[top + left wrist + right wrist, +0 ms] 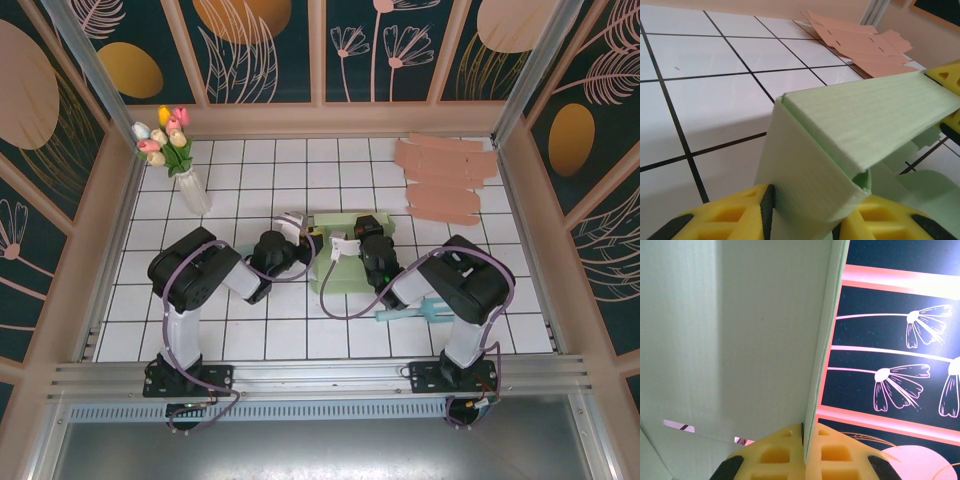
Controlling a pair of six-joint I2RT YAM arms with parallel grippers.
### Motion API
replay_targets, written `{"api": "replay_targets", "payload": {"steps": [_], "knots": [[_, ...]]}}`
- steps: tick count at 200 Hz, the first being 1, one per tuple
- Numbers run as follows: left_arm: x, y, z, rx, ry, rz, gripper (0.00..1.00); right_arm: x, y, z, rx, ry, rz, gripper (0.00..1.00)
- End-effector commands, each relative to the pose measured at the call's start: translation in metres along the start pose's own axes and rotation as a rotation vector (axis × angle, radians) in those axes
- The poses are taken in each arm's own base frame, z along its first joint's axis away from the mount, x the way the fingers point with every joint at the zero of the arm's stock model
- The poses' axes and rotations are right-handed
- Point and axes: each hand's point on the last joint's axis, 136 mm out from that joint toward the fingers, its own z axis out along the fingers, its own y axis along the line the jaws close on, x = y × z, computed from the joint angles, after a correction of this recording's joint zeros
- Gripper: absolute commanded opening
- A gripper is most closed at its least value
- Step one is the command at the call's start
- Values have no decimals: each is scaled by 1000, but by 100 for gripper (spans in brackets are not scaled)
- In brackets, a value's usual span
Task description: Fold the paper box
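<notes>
With the paper box (352, 275) at the middle of the table (250, 330), your left gripper (807, 212) closing on its raised wall's corner and your right gripper (803, 447) pinched on a panel edge, fold slowly along the creases without tearing.

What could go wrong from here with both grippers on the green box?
1. The right gripper pinches just the edge of one box panel; it could slip off or tear the panel if pulled.
2. The left gripper is closing on a folded corner; too much squeeze might crush the crease.
3. From above, both grippers sit close together over the box, so any inward move risks a collision.
</notes>
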Motion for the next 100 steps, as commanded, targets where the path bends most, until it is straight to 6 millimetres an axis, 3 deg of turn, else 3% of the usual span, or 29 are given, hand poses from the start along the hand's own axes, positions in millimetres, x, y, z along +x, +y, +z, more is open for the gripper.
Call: {"api": "replay_targets", "payload": {"steps": [1, 56, 68, 78, 100], "knots": [[-24, -28, 0, 25, -123, 82, 36, -26, 30, -4, -83, -92, -43, 0], [-24, -6, 6, -127, -164, 88, 22, -26, 32, -5, -88, -91, -33, 0], [-26, -5, 7, -136, -176, 80, 13, -26, 33, -5, -91, -92, -33, 0], [-27, 0, 6, -166, -190, 72, 0, -26, 32, -5, -89, -92, -30, 0], [-28, 22, 1, -377, -221, 74, 0, -26, 34, -4, -93, -87, -28, 0]]}}
